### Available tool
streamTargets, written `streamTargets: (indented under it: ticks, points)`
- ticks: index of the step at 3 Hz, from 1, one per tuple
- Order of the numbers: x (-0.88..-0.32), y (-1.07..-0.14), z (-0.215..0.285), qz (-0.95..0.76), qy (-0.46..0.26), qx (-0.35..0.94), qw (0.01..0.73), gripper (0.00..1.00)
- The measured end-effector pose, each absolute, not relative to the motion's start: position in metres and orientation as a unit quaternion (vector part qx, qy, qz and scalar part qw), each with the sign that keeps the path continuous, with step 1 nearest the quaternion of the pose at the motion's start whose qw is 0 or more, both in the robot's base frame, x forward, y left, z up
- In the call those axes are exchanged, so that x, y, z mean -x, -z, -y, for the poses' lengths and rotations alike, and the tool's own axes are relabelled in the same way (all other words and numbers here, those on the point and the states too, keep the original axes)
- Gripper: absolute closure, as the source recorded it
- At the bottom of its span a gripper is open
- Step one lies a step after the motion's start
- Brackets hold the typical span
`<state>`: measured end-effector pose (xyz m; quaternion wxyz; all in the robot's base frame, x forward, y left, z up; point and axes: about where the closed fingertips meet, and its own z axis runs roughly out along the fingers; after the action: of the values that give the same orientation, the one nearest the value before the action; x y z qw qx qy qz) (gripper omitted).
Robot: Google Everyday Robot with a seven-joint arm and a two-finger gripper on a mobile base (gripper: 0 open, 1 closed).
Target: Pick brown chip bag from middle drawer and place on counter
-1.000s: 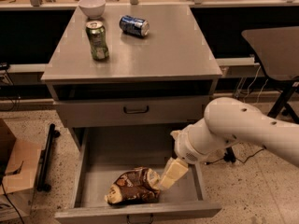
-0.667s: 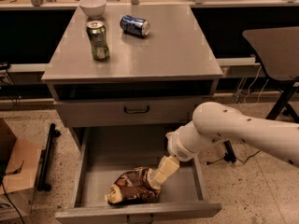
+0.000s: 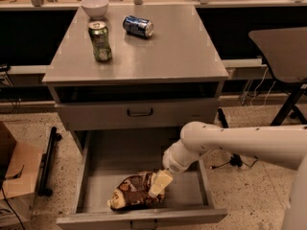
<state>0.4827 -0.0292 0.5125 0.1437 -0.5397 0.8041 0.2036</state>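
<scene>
Gripper (image 3: 159, 183) sits low inside the open middle drawer (image 3: 98, 159), against the right end of the brown chip bag (image 3: 130, 194), which lies near the drawer's front wall; whether it has closed on the bag cannot be told. Risks: glossy foil may slip from a shallow hold; the arm could catch the shallower drawer front (image 3: 96, 115) overhead on the lift. Counter (image 3: 177, 56) offers bare room front and right; green soda can (image 3: 100, 41) and blue soda can (image 3: 137, 26) occupy the rear left.
</scene>
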Motion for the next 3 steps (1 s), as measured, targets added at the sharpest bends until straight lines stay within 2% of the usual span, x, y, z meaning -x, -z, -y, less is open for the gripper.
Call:
streamTargets:
  ticks: [1, 3]
  points:
    - [-0.483, -0.467, 0.015, -0.813, -0.222, 0.523, 0.131, 0.0]
    - [-0.479, -0.395, 0.006, -0.836, -0.246, 0.483, 0.088, 0.37]
